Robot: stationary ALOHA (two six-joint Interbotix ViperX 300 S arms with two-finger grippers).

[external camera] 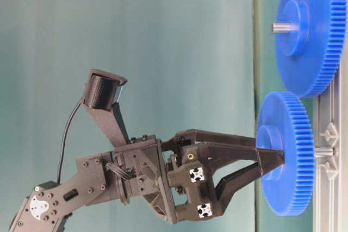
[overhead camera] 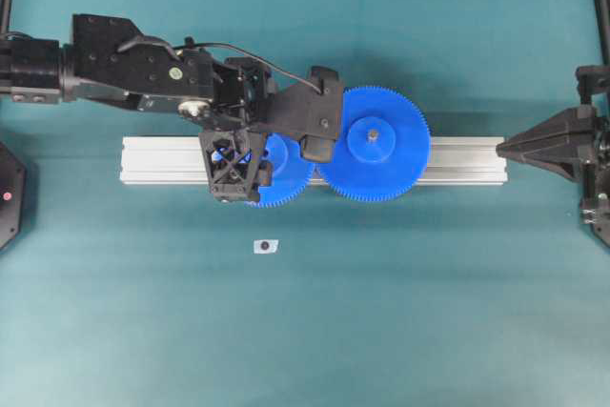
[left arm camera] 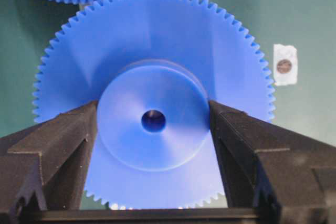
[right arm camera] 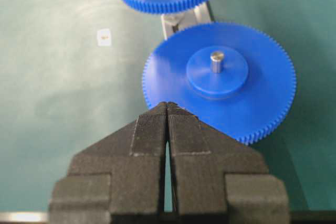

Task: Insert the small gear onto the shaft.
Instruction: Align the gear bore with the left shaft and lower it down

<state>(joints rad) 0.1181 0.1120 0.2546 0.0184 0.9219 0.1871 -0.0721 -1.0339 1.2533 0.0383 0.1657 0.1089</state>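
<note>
Blue plastic shows in the middle of the overhead view: the small gear (overhead camera: 278, 171) is held above the aluminium rail (overhead camera: 462, 159) by the left gripper (overhead camera: 255, 161), teeth not yet meshing with the large gear (overhead camera: 374, 144). At table level, its hub sits between the left fingers (external camera: 270, 160). The left wrist view shows both pads pressed against that hub. The right gripper (right arm camera: 167, 109) has its fingers together, empty, by the right end of the rail.

The small gear (left arm camera: 157, 66), a blue toothed disc with a raised round hub, sits over the aluminium rail (overhead camera: 162, 159). The shaft (external camera: 323, 151) shows beneath it, entering the rail.
</note>
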